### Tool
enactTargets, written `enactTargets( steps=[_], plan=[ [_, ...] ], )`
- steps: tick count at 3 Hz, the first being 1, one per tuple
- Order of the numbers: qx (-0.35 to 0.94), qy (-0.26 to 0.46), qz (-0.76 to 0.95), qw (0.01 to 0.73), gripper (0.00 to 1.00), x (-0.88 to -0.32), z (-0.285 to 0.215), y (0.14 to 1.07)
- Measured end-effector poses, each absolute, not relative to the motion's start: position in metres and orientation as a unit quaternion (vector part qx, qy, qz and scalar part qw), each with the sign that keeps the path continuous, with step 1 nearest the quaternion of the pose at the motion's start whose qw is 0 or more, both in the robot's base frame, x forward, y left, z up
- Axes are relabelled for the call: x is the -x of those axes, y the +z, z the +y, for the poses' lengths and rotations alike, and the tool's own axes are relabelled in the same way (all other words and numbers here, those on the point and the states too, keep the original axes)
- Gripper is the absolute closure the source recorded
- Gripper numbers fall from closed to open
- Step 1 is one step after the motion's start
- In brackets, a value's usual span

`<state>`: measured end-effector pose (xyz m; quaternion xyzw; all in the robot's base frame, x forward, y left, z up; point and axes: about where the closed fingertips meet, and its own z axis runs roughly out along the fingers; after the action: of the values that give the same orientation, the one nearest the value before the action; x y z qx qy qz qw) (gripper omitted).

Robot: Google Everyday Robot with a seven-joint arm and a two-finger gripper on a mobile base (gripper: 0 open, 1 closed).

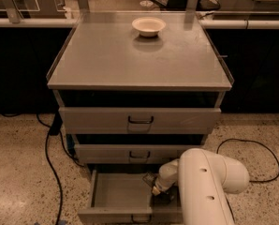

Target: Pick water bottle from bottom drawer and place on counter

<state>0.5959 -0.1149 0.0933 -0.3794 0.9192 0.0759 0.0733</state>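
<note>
Big grey counter takes up most of the view, sitting on a speckled floor. The chunky white arm fills the lower right corner and bends down toward the cabinet. The two upper drawers are pushed in, while the bottom drawer is pulled out, its left half bare. The gripper is down inside that drawer, right of middle. Honestly can't tell if it's apart, together or clamped on anything. I can't pick out the water bottle either. A white bowl sits at the counter's back edge, well apart from the gripper. A black cable runs down the left.
</note>
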Motion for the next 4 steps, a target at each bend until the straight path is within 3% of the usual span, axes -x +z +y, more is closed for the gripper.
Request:
enactTargets(
  steps=[2,4],
  plan=[
    [0.379,0.076,0.919,0.073,0.95,-0.596,-0.115,0.093],
    [0.384,0.071,0.917,0.083,1.00,-0.592,-0.117,0.107]
  ],
)
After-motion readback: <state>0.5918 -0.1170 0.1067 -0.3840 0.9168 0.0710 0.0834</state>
